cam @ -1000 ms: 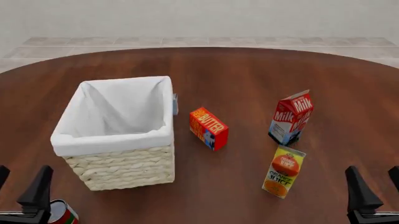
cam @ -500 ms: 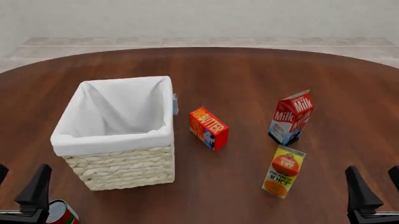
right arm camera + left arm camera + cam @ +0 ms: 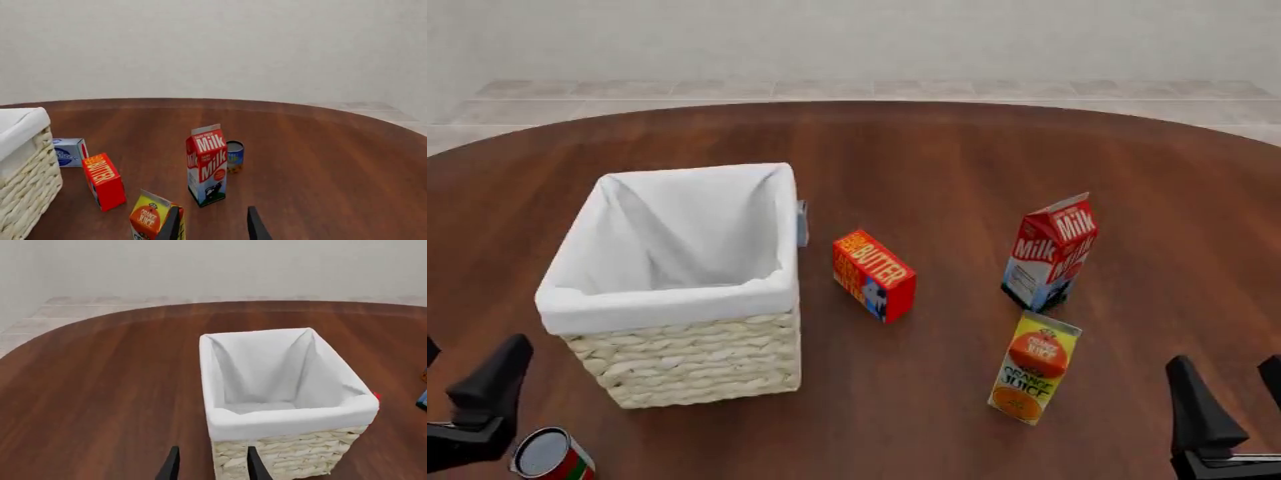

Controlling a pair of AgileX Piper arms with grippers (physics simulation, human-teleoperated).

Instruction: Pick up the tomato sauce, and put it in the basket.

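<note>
Currently tomato sauce (image 3: 550, 455) ungrasped, just beside our left gripper (image 3: 209, 466), jaws apart; basket (image 3: 678, 350) apparently empty. Right gripper (image 3: 211, 226) apart, idle. Pick, transfer remain.

Tomato sauce (image 3: 550, 455) cut off by the front view's lower edge, only metal top and a slice of red and green label showing. Left gripper (image 3: 454, 385) clipped at the lower left corner there, one finger whole, the other a sliver at the edge. Right gripper (image 3: 1228, 400) clipped likewise at the lower right. In both wrist views only fingertips (image 3: 171, 467) poking into frame. Small blue and white box (image 3: 802, 222) mostly hidden behind the basket (image 3: 681, 365) from the front; print too small to read from the right wrist. Blue can (image 3: 234, 155) half hidden behind the milk carton (image 3: 207, 165), label unreadable. Orange juice carton (image 3: 153, 220) cropped at the bottom.
</note>
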